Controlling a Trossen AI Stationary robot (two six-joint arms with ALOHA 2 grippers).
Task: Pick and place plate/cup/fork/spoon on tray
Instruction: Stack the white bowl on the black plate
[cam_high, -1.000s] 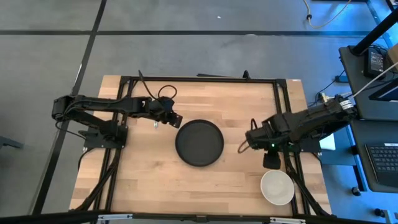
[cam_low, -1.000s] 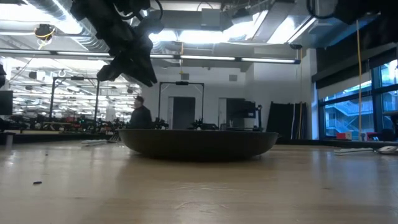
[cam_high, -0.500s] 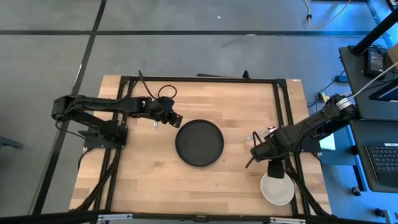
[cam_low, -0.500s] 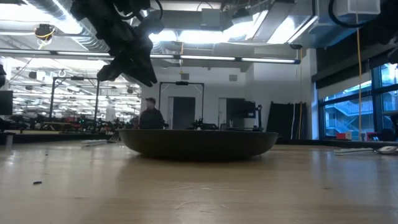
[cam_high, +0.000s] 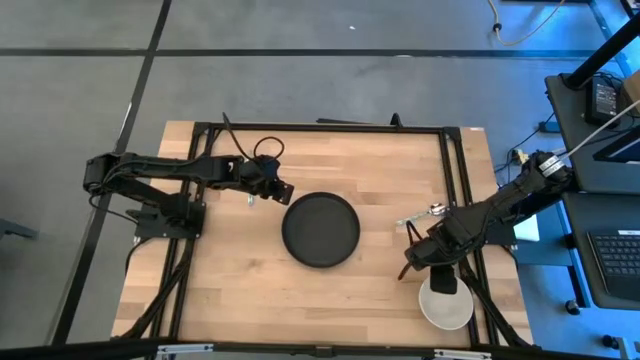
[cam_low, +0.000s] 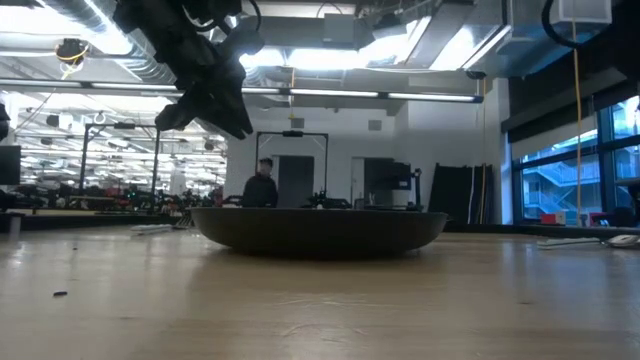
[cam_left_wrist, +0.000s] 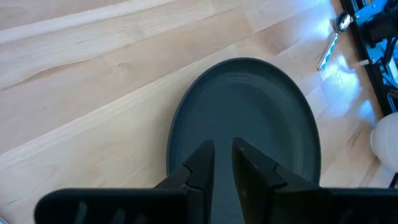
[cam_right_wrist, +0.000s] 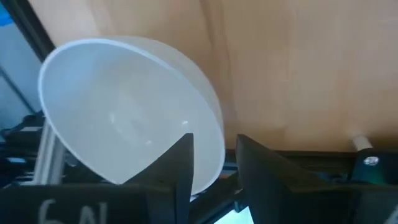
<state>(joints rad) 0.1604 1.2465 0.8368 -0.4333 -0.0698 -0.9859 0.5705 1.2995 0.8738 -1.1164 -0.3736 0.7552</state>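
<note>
pale wood planks make up the desk (cam_high: 240, 270), with the plate (cam_high: 320, 229) at its middle. the right hand (cam_right_wrist: 212, 155) hangs over the cup (cam_high: 446, 303) near the desk's right front corner, fingers slightly parted astride the white rim, seemingly not yet gripping. the left hand (cam_left_wrist: 223, 160) waits by the plate's left edge, fingers nearly together, empty. the spoon (cam_high: 424, 213) lies right of the plate, partly hidden by the arm.

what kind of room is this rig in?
Likely a robotics lab or open workshop. The low view shows exposed ceiling ducts, benches with equipment and a person far behind the wooden table; the high view shows a desk with a keyboard beside it.
</note>
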